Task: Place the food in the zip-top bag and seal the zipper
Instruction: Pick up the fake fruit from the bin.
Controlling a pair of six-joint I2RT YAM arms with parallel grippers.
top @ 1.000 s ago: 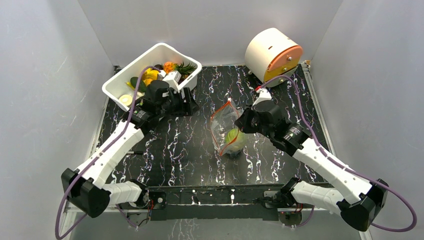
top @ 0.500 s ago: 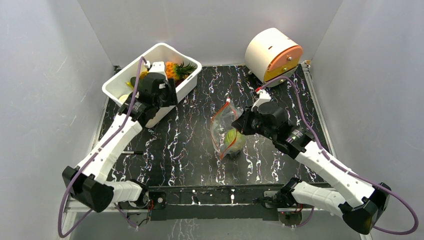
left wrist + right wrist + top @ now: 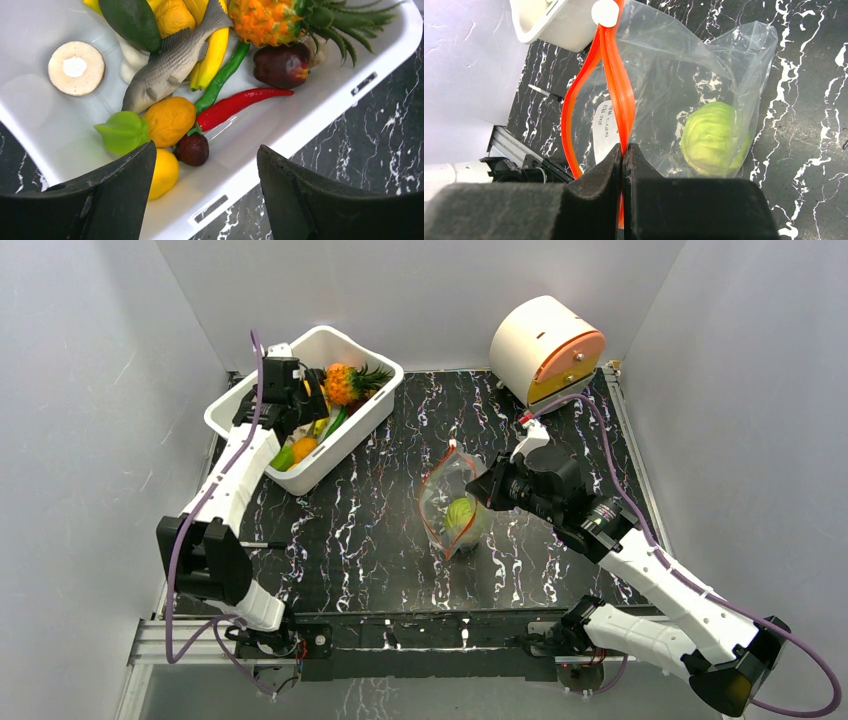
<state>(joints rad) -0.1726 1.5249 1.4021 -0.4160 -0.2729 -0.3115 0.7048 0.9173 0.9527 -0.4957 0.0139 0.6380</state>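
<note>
The clear zip-top bag (image 3: pixel 450 502) stands mid-table with a light-green cabbage inside. Its red-orange zipper (image 3: pixel 616 90) gapes open, with a white slider (image 3: pixel 604 12) at the far end. My right gripper (image 3: pixel 624 152) is shut on one side of the zipper strip and holds the mouth up. My left gripper (image 3: pixel 205 172) is open and empty above the contents of the white tub (image 3: pixel 300 125). The tub holds the food: yellow bananas (image 3: pixel 215 47), a grey fish (image 3: pixel 167 62), an orange fruit (image 3: pixel 170 120), a yellow lemon (image 3: pixel 165 172), a dark red berry (image 3: pixel 194 149), chillies and a pineapple (image 3: pixel 270 20).
A round white and orange device (image 3: pixel 545 348) stands at the back right. The white tub (image 3: pixel 250 405) sits at the back left against the grey wall. The black marbled tabletop (image 3: pixel 370 530) lies between tub and bag. A metal rail (image 3: pixel 400 630) runs along the near edge.
My left arm has swung left and back from beside the tub to above its contents. My right gripper has kept hold of the zipper, with the bag shifted slightly.
</note>
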